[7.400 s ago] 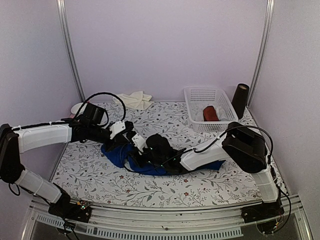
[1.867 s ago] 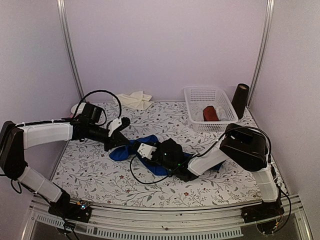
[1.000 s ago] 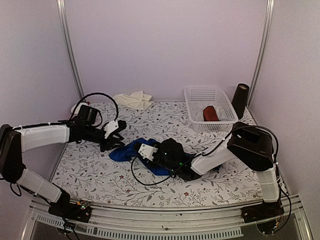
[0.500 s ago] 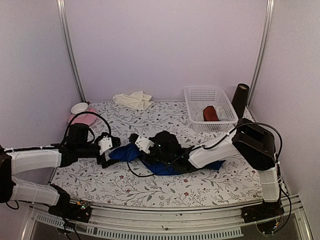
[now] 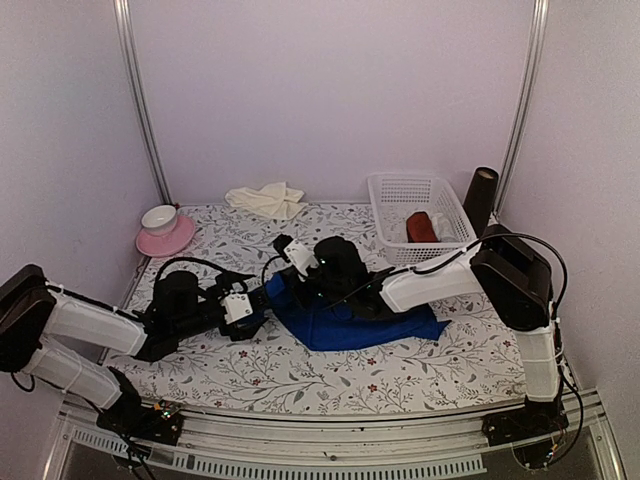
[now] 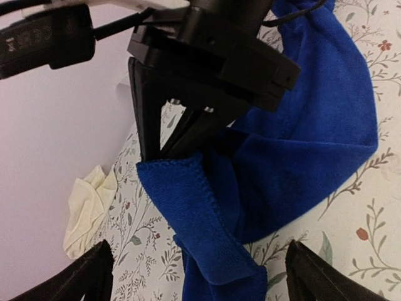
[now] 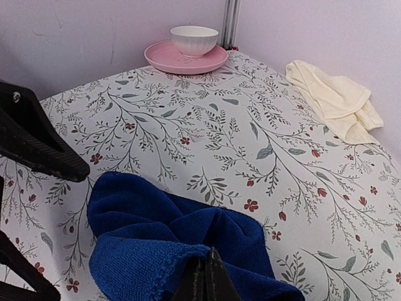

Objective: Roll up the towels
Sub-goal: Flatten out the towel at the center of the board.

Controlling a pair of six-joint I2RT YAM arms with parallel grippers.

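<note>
Blue towel [image 5: 370, 328] lying left-right, right jaws pinching its hem; left jaws wide, empty

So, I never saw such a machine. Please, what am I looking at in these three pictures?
Two robot arms, left and right, are bolted to a table. One picture looks down from above; the other two come from cameras on each wrist. On the table lie a blue towel, a cream towel at the back, a bowl on a pink plate, and a basket with a red roll. The right claw is shut on an edge of the blue towel. The left claw is open, holding nothing.
</note>
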